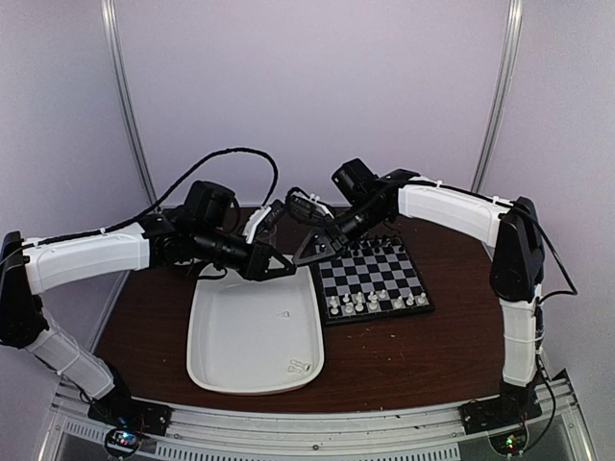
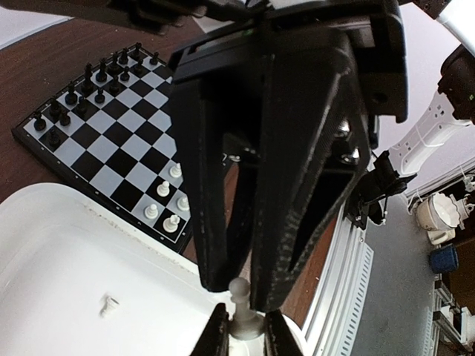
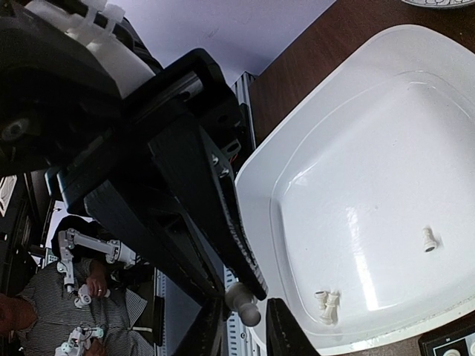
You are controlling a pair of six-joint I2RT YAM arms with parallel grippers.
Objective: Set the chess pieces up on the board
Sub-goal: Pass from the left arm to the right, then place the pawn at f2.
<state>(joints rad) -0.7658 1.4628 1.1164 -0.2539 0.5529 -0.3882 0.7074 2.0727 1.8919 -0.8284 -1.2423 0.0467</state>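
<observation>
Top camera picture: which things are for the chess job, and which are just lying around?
For the job:
white chess pieces on the board
spare white pieces in the white tray
held white pawn

the white tray itself
black chessmen

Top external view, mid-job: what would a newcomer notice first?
Both arms meet in mid-air over the far edge of the white tray, with the left hand and the right hand both around one white chess piece; the left's fingers pinch its base, but whether the right grips it is unclear. Beside them the chessboard holds black chessmen on its far rows and white chessmen on its near rows, and three loose white pieces lie in the tray.
</observation>
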